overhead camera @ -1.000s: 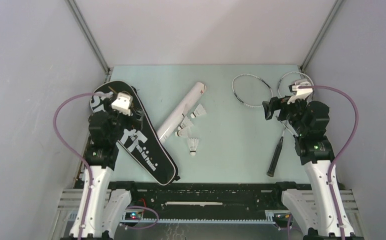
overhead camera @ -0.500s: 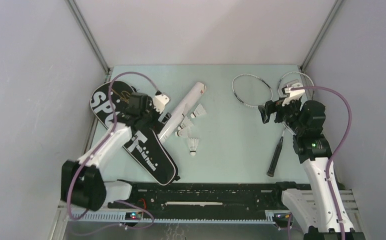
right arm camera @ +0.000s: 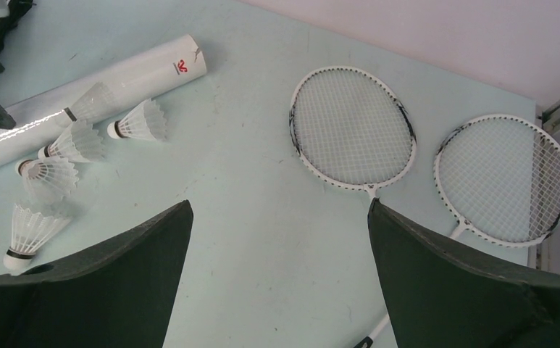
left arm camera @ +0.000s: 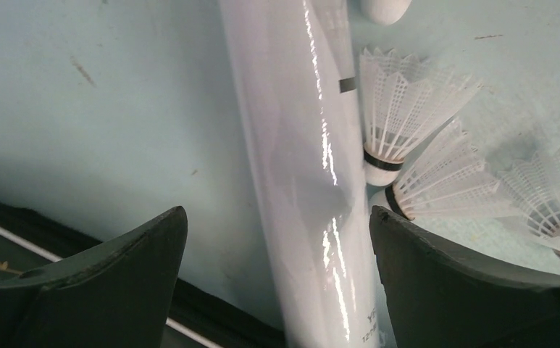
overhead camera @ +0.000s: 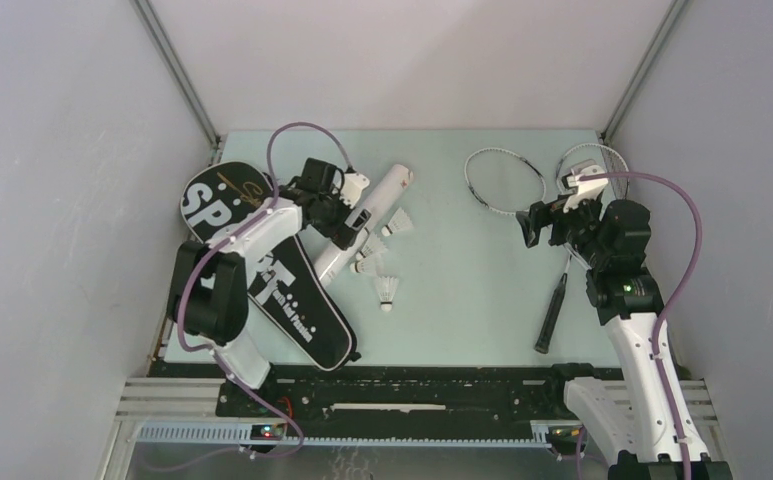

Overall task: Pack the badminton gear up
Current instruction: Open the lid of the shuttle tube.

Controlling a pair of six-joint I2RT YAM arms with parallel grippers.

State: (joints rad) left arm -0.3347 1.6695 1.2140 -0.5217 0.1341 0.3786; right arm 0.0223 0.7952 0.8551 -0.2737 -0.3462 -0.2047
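The left claw point(left arm camera: 277, 221) hangs spread wide astride the long white tube point(left arm camera: 298, 130), neither finger touching, probably lining up a grasp. The tube lies diagonally left of the surface's point(overhead camera: 462, 310) middle, between the black bag point(overhead camera: 297, 305) along the left edge and a huddle of shuttlecocks point(left arm camera: 407, 116). The right claw point(right arm camera: 278, 217) hovers open and empty near the racquets point(right arm camera: 353, 127) at the far right corner.

Left gripper point(left arm camera: 277, 217) jaws wide, straddling tube point(left arm camera: 298, 145), gaps on both sides. Shuttlecocks point(left arm camera: 407, 109) sit just beside the tube and crowd one finger; bag point(overhead camera: 292, 300) edge is near the other. Wide bare table point(overhead camera: 452, 260) strip between shuttlecocks and racquets point(overhead camera: 504, 180). Right gripper point(right arm camera: 278, 206) spread above racquets, air below free. Left wall point(overhead camera: 82, 200) hems bag, right wall point(overhead camera: 722, 150) hems outer racquet.
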